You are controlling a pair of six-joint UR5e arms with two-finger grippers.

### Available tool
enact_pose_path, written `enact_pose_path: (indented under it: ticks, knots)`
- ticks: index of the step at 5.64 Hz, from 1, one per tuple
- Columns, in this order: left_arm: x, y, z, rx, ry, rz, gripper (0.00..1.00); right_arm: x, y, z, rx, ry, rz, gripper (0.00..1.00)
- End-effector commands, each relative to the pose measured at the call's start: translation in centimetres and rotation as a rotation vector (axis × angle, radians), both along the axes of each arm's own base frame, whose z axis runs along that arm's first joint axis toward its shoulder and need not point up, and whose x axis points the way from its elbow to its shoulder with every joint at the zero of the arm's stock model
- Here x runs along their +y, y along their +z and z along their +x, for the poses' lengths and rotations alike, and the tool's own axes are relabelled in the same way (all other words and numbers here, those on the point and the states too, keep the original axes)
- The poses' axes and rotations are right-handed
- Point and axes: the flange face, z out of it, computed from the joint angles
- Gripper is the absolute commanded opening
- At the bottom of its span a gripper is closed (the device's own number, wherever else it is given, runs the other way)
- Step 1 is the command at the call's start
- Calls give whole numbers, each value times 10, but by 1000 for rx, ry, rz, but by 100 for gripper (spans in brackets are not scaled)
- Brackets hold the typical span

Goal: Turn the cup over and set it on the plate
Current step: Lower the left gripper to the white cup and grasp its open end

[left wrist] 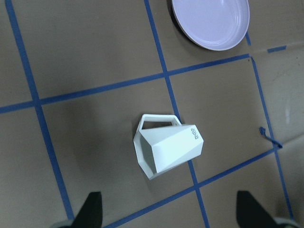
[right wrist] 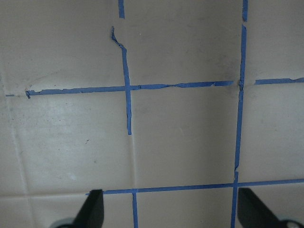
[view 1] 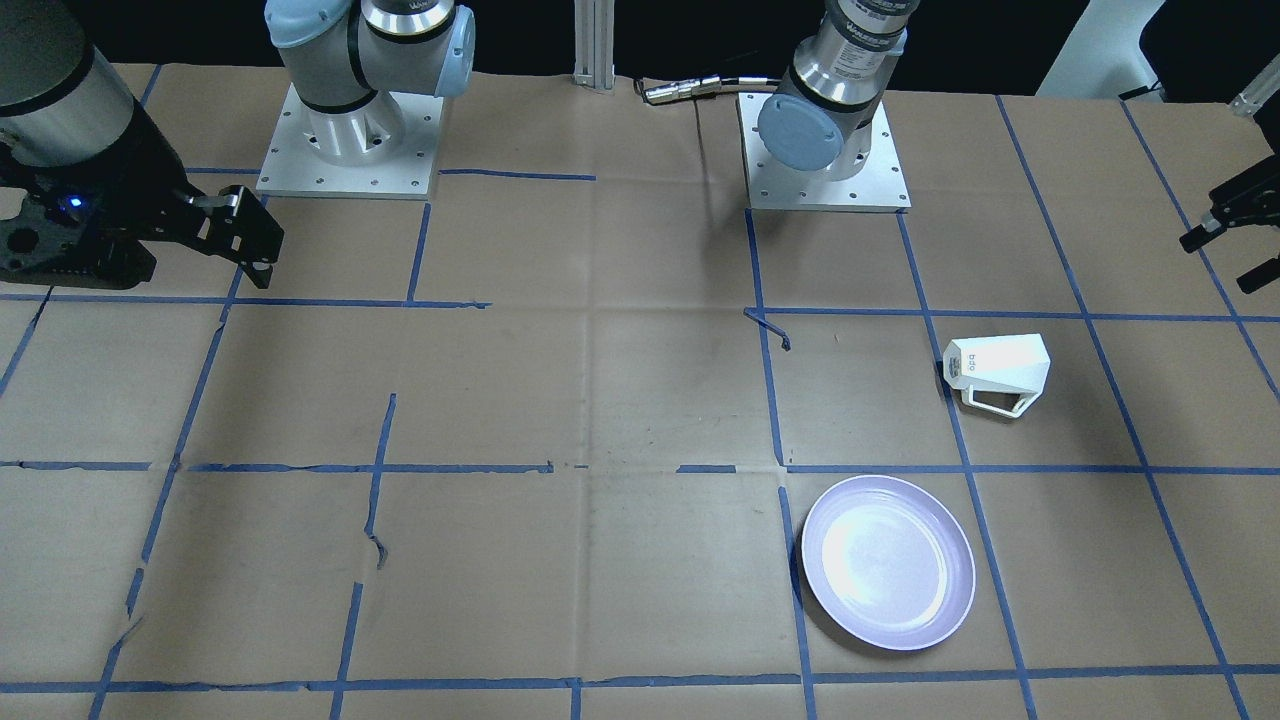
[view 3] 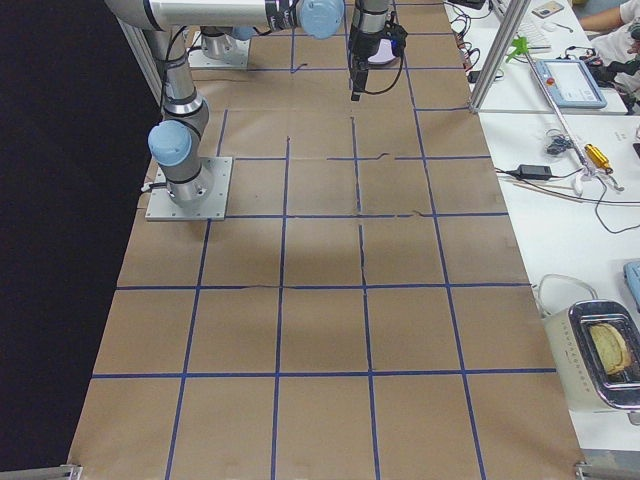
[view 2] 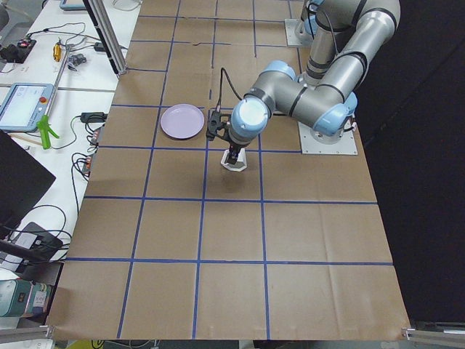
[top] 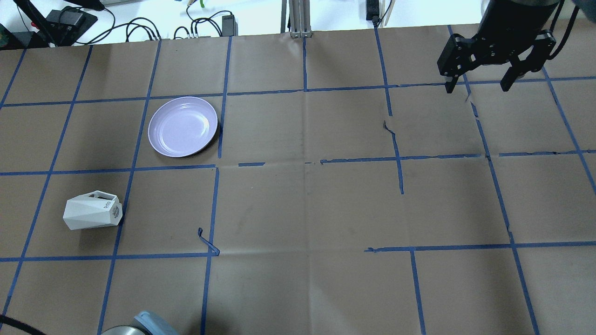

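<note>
As the cup [top: 92,211] lies on its side on the table [top: 302,209], we see a small white faceted mug w/ a hexagonal mouth, a thin open-frame handle & blue lettering on its base. The mouth faces the table end on the robot's left, the base faces the table's middle & the handle points toward the plate [top: 183,126]. The plate sits inside a blue tape square [top: 139,169], farther from the robot & apart from the cup. We find the left gripper [left wrist: 171,209] hanging high to one side of the cup, fingers spread wide, nothing btw them, no contact. In its wrist view the cup sits just ahead of the fingertips, approx. centred btw them. The right gripper [top: 478,86] is also spread wide & holds nothing, well apart over the table's other half.
</note>
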Motion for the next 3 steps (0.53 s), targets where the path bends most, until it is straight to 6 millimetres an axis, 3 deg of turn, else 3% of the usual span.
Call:
enact_pose_path:
  ticks: [1,2,3]
  knots:
    - [-10,-101,38,188,10,24,98,0,0,0,0,0,0,100]
    - [-10,-141,33,314,27,75,98,0,0,0,0,0,0,100]
    - [-7,-157,21,426,44,124,98,0,0,0,0,0,0,100]
